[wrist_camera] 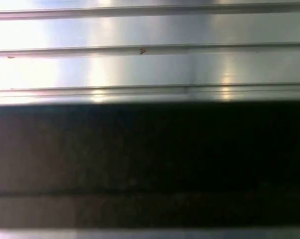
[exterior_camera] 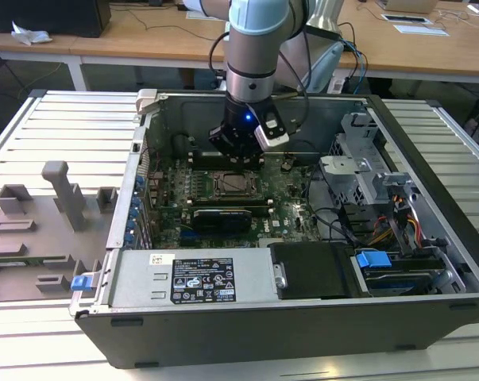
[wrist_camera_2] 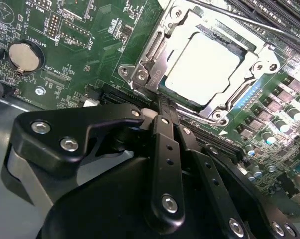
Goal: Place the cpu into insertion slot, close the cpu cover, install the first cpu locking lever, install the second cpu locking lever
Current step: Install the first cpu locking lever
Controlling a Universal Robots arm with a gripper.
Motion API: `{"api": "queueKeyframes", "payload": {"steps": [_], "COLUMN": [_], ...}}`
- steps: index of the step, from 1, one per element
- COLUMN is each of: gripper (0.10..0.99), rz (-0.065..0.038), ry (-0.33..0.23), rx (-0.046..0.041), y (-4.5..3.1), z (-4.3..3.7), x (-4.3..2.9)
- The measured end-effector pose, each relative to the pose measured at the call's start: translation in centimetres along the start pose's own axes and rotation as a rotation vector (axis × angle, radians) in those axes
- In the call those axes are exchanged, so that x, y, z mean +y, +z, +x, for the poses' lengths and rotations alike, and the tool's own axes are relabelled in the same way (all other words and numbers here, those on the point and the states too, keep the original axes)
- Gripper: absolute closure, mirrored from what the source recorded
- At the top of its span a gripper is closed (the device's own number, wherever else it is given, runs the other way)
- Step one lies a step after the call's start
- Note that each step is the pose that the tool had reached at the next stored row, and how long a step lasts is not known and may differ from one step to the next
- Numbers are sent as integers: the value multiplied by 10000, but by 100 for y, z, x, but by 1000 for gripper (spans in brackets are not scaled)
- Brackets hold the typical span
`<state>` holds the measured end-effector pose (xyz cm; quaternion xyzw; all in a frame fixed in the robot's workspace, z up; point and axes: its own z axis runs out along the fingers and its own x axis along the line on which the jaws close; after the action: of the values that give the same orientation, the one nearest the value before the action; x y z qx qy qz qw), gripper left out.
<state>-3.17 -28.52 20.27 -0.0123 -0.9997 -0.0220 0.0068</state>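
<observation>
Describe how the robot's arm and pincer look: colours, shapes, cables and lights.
The arm is a silver-grey tube with a pale blue joint cap, black cables looping beside it, and a blue light glowing at its black wrist. In the second wrist view the pincer is matte black, built of flat linkage bars joined by silver screws.

Ribbed aluminium worktable [exterior_camera: 56, 119], pale grey, brightly lit. Wooden desks [exterior_camera: 144, 36] behind, papers [exterior_camera: 418, 28] on one. Dark box [exterior_camera: 56, 16] and crumpled white tissue [exterior_camera: 28, 34] at the exterior view's left.
</observation>
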Motion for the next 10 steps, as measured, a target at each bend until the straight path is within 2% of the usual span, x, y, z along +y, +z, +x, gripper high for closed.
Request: {"api": "queueKeyframes", "payload": {"steps": [6, 10], "gripper": [980, 980], "rz": [11, -17], "ry": [2, 0], "rx": [5, -24], "y": [38, -5], "z": [-34, -38], "x": [16, 26]}}
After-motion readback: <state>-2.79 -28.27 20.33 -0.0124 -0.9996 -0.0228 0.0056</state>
